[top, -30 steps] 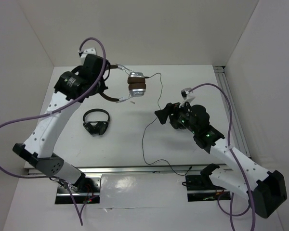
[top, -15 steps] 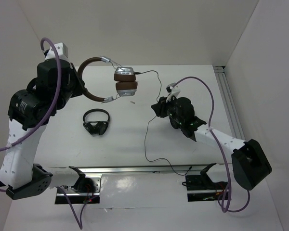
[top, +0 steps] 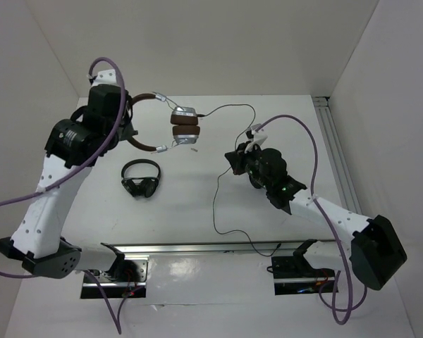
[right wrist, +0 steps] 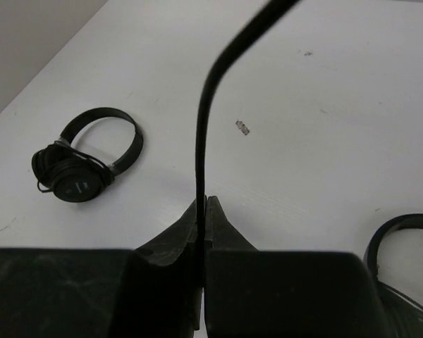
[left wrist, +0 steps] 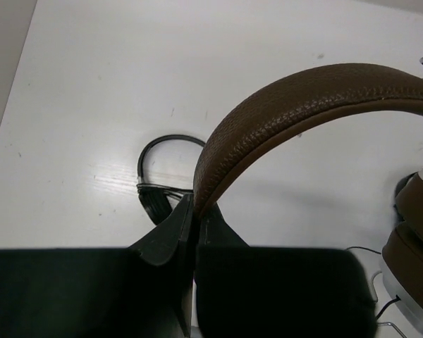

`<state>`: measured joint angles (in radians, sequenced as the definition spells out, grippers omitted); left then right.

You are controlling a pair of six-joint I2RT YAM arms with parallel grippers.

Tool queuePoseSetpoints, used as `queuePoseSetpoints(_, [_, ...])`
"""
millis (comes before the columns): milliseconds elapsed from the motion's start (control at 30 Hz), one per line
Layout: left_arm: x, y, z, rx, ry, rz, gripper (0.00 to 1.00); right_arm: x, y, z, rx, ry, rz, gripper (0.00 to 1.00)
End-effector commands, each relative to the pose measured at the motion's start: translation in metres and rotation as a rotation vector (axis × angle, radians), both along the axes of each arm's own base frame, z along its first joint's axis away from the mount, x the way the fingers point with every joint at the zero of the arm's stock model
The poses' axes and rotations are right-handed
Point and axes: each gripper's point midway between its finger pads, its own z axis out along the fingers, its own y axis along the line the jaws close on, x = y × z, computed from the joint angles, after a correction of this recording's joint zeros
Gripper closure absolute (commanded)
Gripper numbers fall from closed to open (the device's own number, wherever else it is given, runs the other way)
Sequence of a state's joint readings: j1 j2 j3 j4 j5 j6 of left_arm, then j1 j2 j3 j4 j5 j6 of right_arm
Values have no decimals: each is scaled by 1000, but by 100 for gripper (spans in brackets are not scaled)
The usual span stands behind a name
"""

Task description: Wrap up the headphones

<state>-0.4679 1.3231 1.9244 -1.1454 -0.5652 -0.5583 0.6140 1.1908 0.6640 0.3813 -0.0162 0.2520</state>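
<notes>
The headphones [top: 185, 125] hang in the air over the back left of the table, silver earcups with brown pads pressed together. My left gripper [top: 129, 118] is shut on their brown headband [left wrist: 282, 105]; its fingertips [left wrist: 195, 201] pinch the band's middle, and both earcups show at the right edge. The thin black cable [top: 247, 107] arcs from the earcups to my right gripper [top: 231, 159], then trails down to the front edge. In the right wrist view the gripper [right wrist: 206, 201] is shut on the cable [right wrist: 201, 127], which rises straight up from between the jaws.
Small black headphones [top: 141, 178] lie on the table below the held pair, seen also as black headphones [right wrist: 81, 165]. A black loop [right wrist: 402, 236] lies by the right wrist. A tiny scrap [top: 194, 149] sits mid-table. A metal rail [top: 211, 248] lines the front edge; walls enclose three sides.
My right gripper was open beside the cable and has shut on it. The left arm swung the headphones left and upward and is still moving; the cable now arcs higher toward the right.
</notes>
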Motion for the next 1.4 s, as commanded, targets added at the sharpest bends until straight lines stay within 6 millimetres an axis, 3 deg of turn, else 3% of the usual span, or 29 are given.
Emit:
queuePoseSetpoints(0, [29, -11, -14, 32, -14, -21, 100, 6, -31, 21, -35, -40, -206, 100])
queuePoseSetpoints(67, [40, -17, -33, 71, 21, -47, 100, 7, -56, 33, -65, -53, -335, 100])
queuePoseSetpoints(100, [41, -15, -53, 102, 69, -37, 100, 8, -63, 40, -72, -66, -363, 100])
queuePoseSetpoints(200, [51, -9, -94, 163, 146, 29, 100, 3, -68, 67, -95, -107, -380, 100])
queuePoseSetpoints(233, [53, -10, -102, 171, 160, 28, 100, 3, -72, 85, -85, -131, -393, 100])
queuePoseSetpoints(300, [56, -13, -119, 205, 207, -2, 100, -2, -70, 89, -139, -136, -383, 100])
queuePoseSetpoints(333, [57, -19, -118, 207, 201, -33, 100, -5, -71, 101, -140, -155, -388, 100])
queuePoseSetpoints(433, [56, -25, -127, 251, 238, -106, 100, -8, -80, 104, -216, -161, -430, 100])
queuePoseSetpoints(500, [52, -44, -137, 231, 259, -197, 100, -12, -76, 113, -235, -193, -399, 100])
queuePoseSetpoints(733, [20, -115, -187, 191, 390, -600, 100, -40, -20, 129, -341, -338, -61, 100])
queuePoseSetpoints(800, [13, -130, -187, 179, 385, -679, 100, -50, -9, 126, -370, -358, 4, 100])
queuePoseSetpoints(933, [0, -149, -194, 117, 410, -804, 100, -69, -1, 138, -366, -404, 109, 100])
queuePoseSetpoints(1033, [-11, -164, -190, 85, 381, -921, 100, -79, -5, 147, -345, -422, 128, 100])
queuePoseSetpoints(1100, [-26, -177, -182, 47, 355, -1034, 100, -84, -9, 154, -327, -439, 123, 100])
queuePoseSetpoints(1167, [-45, -193, -173, 8, 328, -1145, 100, -80, -16, 149, -344, -436, 88, 100])
queuePoseSetpoints(1200, [-54, -195, -165, 9, 298, -1195, 100, -81, -14, 155, -327, -450, 78, 100])
queuePoseSetpoints(1367, [-100, -213, -138, -49, 203, -1406, 100, -75, -21, 145, -343, -450, 26, 100])
